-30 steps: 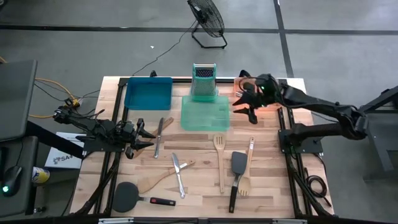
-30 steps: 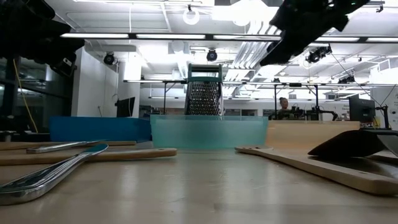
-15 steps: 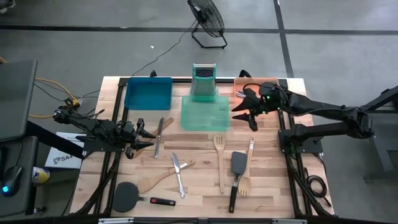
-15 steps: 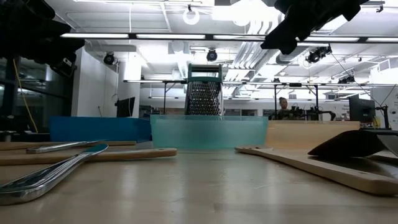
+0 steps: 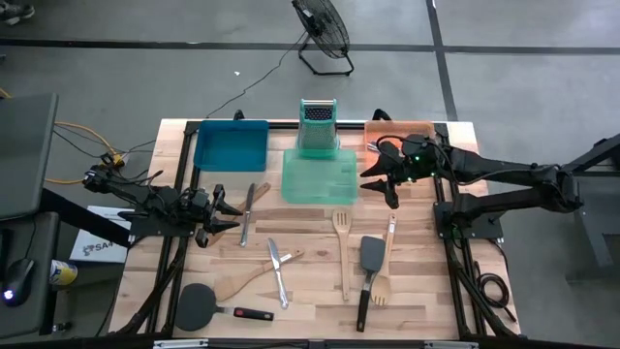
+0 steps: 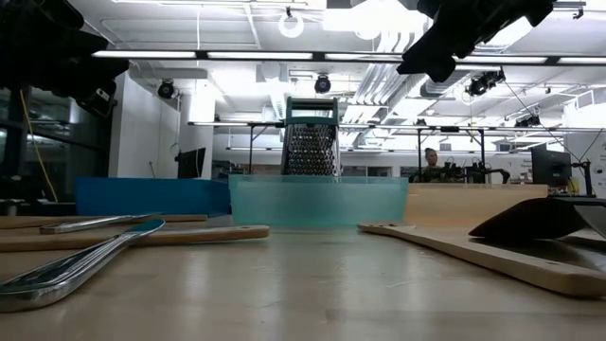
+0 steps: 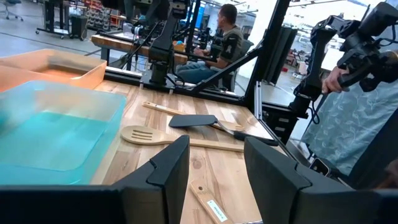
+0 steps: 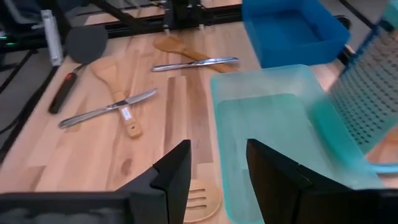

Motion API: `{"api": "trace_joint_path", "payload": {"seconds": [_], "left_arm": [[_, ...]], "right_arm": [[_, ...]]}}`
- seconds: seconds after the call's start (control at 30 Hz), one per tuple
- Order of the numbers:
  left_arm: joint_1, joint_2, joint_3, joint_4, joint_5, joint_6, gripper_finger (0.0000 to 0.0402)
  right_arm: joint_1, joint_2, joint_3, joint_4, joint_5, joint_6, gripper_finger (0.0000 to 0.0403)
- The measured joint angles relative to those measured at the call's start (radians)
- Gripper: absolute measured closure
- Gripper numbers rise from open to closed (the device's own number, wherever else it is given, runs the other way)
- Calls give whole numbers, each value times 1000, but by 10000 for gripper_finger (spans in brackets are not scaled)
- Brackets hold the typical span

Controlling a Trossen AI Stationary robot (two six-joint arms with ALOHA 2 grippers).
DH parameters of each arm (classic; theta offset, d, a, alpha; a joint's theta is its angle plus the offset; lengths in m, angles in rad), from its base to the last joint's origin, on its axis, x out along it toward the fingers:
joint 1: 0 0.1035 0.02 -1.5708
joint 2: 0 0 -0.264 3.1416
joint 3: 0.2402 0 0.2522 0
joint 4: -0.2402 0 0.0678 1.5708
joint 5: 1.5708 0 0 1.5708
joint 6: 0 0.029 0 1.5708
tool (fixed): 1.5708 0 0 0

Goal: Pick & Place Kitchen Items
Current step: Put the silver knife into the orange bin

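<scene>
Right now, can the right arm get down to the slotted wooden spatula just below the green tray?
Probably yes. The right gripper hovers open and empty beside the green tray, and the slotted wooden spatula lies alone on bare table with nothing over it.

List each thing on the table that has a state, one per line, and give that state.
Left gripper: jaws open, empty, by the table's left edge.
Right gripper: jaws open, empty, raised beside the green tray.
Green tray: empty.
Blue tray: empty.
Orange tray: partly hidden by the right arm.
Box grater: upright behind the green tray.
Knife: lying across a wooden spatula.
</scene>
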State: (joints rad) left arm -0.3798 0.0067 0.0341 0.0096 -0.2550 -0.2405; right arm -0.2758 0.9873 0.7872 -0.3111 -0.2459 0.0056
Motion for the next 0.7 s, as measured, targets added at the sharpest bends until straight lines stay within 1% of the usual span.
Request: {"api": "trace_joint_path", "payload": {"seconds": [0.33,0.4,0.53,0.7], "left_arm": [[0,0,-2,22,-5,0,250],[0,0,-2,30,-51,-14,250],[0,0,-2,36,-145,-121,250],[0,11,-1,41,-289,-334,250]], "right_arm": [[44,1,0,0,164,-1,256],[51,1,0,0,179,1,256],[67,1,0,0,210,2,256],[73,1,0,0,254,73,256]]}}
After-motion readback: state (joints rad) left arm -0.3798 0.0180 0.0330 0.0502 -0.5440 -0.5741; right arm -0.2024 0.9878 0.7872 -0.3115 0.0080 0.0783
